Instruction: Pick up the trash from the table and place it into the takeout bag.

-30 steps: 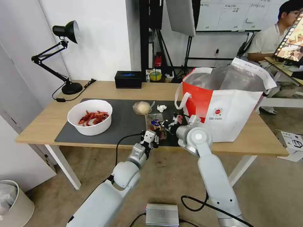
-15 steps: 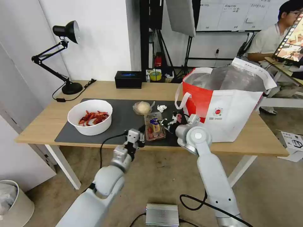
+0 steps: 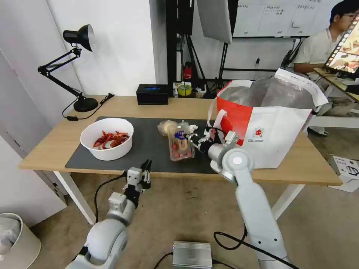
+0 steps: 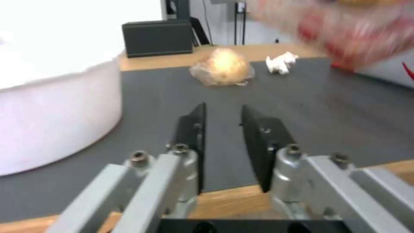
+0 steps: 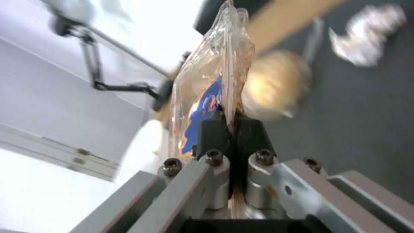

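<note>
Two tools: the right tool (image 3: 195, 143) is clamped on the clear clamshell box (image 3: 180, 146), tilted above the mat, takeout bag (image 3: 269, 119) just beside. The left tool (image 3: 146, 169), slightly parted and empty, sits at the worktop (image 3: 48, 145) edge.

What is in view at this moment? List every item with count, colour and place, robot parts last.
table: 1, light wood, white legs, in front of the robot
mat: 1, dark grey, on the table
bowl: 1, white with red shells, mat's left end
clamshell box: 1, clear with red bits, lifted above the mat
bag with beige lump: 1, clear, on the mat behind the box
tissue: 1, white, on the mat beside the lump
takeout bag: 1, red and white, table's right end
black box: 1, table's far edge
desk lamp: 1, black, far left corner
left gripper: open, at the table's near edge
right gripper: shut on the box's edge
</note>
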### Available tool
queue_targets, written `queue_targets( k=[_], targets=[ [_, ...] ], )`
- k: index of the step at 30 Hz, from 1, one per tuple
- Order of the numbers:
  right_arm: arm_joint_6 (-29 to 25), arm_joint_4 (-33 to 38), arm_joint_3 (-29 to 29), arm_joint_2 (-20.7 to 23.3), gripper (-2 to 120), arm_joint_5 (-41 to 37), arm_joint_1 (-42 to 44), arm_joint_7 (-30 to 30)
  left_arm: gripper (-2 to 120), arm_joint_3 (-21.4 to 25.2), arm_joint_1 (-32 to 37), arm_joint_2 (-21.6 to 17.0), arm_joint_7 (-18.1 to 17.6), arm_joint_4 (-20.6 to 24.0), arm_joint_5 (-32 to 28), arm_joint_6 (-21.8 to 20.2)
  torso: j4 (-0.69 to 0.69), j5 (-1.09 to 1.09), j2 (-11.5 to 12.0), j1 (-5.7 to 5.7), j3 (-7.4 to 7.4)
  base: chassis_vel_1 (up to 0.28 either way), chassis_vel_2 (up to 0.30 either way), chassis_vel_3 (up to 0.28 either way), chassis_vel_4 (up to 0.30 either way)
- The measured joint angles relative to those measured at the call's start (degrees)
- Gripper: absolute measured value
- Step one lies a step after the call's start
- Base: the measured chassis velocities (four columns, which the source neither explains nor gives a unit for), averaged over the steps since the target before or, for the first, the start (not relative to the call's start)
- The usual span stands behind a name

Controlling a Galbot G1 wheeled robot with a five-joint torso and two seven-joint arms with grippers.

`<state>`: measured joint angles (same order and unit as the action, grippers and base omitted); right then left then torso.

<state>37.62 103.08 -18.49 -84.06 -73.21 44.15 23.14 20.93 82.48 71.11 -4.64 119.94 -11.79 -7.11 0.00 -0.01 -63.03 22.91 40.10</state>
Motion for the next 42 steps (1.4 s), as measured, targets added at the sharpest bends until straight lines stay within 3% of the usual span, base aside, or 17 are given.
queue_targets(
  k=[3, 9, 11, 18, 31, 42],
  targets=[
    [-0.8, 3.3, -0.2, 0.3, 0, -0.7, -1.1, 0.2, 50, 1.7, 1.9, 1.0, 0.0, 1.5, 0.1, 0.6, 0.0, 0.01, 0.0, 0.0, 0.0, 0.0, 0.0, 0.0, 0.0],
    [-1.9, 6.4, -1.2, 0.8, 0, -2.6, -3.3, 1.9, 67, 2.8, 3.1, 2.0, 0.1, 2.3, 0.2, 1.1, 0.0, 0.01, 0.0, 0.0, 0.0, 0.0, 0.0, 0.0, 0.0],
    [-2.8, 8.1, -2.6, 1.5, 0, -4.2, -5.4, 3.8, 78, 3.1, 3.7, 2.5, 0.1, 2.6, 0.5, 1.3, 0.0, 0.01, 0.0, 0.0, 0.0, 0.0, 0.0, 0.0, 0.0],
    [-4.7, 11.0, -6.6, 4.3, 0, -6.7, -8.5, 6.7, 99, 3.6, 4.2, 2.8, 0.1, 3.2, 0.8, 1.4, -0.01, 0.02, 0.0, 0.0, 0.0, 0.0, 0.0, 0.0, 0.0],
    [-7.7, 8.9, -12.8, 13.4, 0, -8.2, -13.0, 10.3, 100, 3.5, 4.7, 3.7, 0.1, 3.3, 1.3, 1.8, -0.01, 0.02, 0.0, 0.0, 0.01, 0.0, 0.0, 0.0, 0.0],
    [-7.8, 5.4, -14.2, 18.5, 0, 9.3, -11.1, 3.7, 100, 2.1, 4.2, 4.3, 0.1, 2.7, 1.8, 1.8, -0.02, 0.02, 0.0, 0.0, 0.01, 0.0, 0.0, 0.0, 0.0]
  ],
)
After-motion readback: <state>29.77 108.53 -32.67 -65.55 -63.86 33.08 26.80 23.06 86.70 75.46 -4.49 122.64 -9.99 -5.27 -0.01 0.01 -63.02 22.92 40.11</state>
